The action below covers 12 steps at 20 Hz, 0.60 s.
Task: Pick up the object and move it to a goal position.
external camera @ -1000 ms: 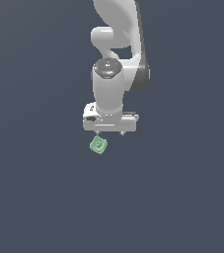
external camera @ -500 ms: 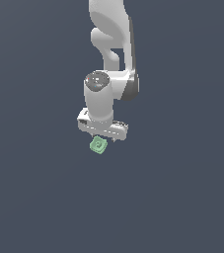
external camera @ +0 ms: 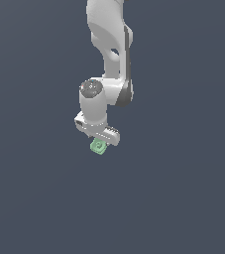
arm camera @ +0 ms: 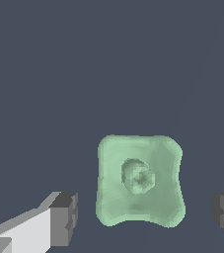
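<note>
Wrist view first: the gripper (arm camera: 143, 215) is being held wide, its two dark fingertips (arm camera: 66, 217) set well apart on either side of the block (arm camera: 140, 180). A clear gap of dark floor (arm camera: 59, 74) is being shown between each fingertip and the nearest side of the block, so nothing is being gripped and nothing is being touched. The block is being seen from above as a pale green squarish piece with rounded corners and slightly pinched sides, and a round ring with a shallow hollow is being shown in the middle of its upper face. It is being framed between the fingertips, closer to the one with the white finger body behind it than to the other, which is being cut off at the picture's edge.

From the exterior view, the white arm (external camera: 109, 44) is being shown reaching down from above, with the gripper (external camera: 100, 138) poised just over the block (external camera: 98, 146). The block is being partly covered by the gripper's body, and only its upper edge is being hidden. Whether the fingertips are level with the block or above it cannot be told from this view. The floor (external camera: 183, 198) around the block is being shown as plain dark grey on all sides.
</note>
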Tool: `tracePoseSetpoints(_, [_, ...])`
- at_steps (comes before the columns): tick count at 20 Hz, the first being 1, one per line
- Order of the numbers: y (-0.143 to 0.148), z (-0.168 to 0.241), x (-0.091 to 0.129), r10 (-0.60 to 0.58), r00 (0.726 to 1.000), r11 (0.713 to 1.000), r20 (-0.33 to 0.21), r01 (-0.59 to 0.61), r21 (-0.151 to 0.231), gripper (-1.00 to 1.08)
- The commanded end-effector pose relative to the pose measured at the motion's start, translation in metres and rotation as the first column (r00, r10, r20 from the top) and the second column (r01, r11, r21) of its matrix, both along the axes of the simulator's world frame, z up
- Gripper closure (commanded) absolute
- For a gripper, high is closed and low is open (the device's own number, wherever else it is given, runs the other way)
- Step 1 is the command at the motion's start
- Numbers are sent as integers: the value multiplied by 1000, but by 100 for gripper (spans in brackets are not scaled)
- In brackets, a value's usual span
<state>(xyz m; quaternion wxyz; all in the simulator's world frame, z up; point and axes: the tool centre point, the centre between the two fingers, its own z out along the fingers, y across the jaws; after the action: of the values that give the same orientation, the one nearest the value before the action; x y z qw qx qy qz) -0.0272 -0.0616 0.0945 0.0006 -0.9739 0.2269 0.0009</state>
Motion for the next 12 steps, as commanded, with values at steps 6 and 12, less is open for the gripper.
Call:
tracePoseSetpoints(6, [-2, -4, -1, -18, 1000, 1000, 1, 18, -1, -92])
tracePoseSetpoints(12, [-3, -24, -2, -20, 1000, 1000, 1, 20, -1, -92])
